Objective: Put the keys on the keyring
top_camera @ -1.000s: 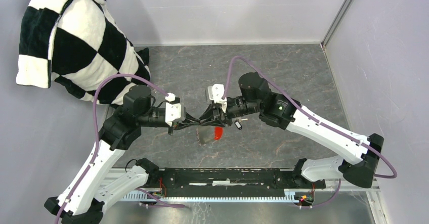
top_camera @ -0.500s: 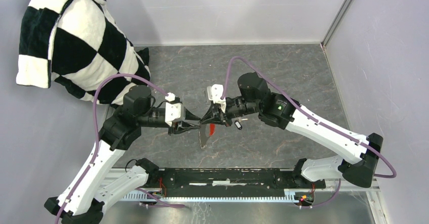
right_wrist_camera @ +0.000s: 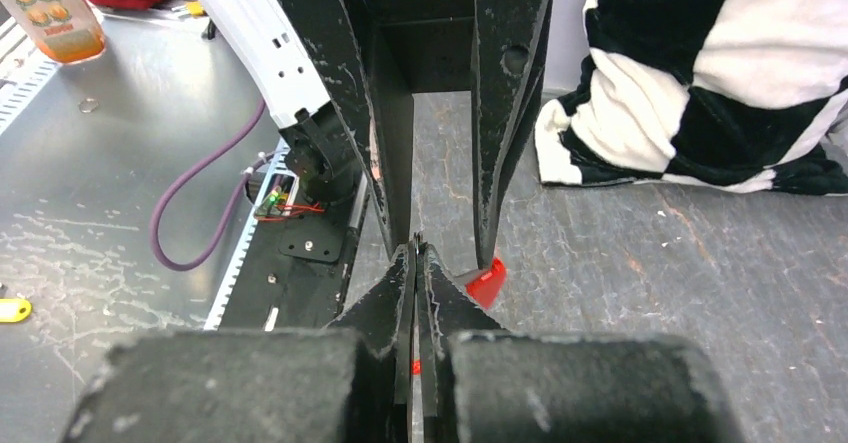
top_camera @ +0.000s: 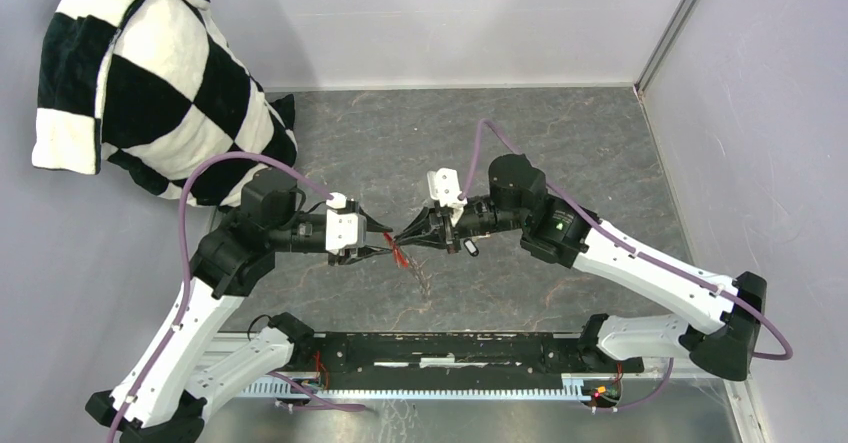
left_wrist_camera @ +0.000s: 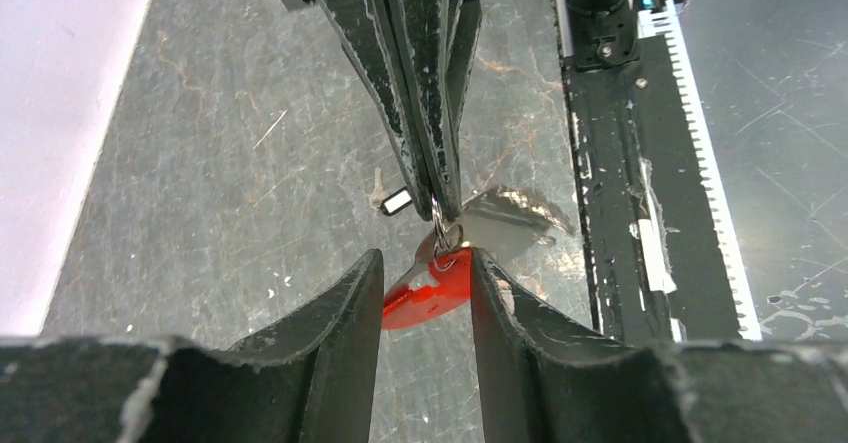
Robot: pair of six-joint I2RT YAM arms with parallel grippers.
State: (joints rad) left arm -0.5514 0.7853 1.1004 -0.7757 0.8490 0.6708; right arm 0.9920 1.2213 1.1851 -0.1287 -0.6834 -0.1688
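both arms reach inward over the grey marbled table (top_camera: 560, 143), elbows out, their hands meeting tip to tip above its near middle. the right hand (top_camera: 405, 239) lies nearly level, its fingers pressed together on the thin silvery metal keyring (left_wrist_camera: 441, 235), which hangs from their tips. the elongated bright red plastic fob (left_wrist_camera: 425, 298) dangles off the ring. the left hand (top_camera: 388, 242) faces it with fingers apart, the fob showing between their tips; whether they touch it cannot be told. a tiny black-headed key (top_camera: 470, 247) lies on the table just beside the right hand.
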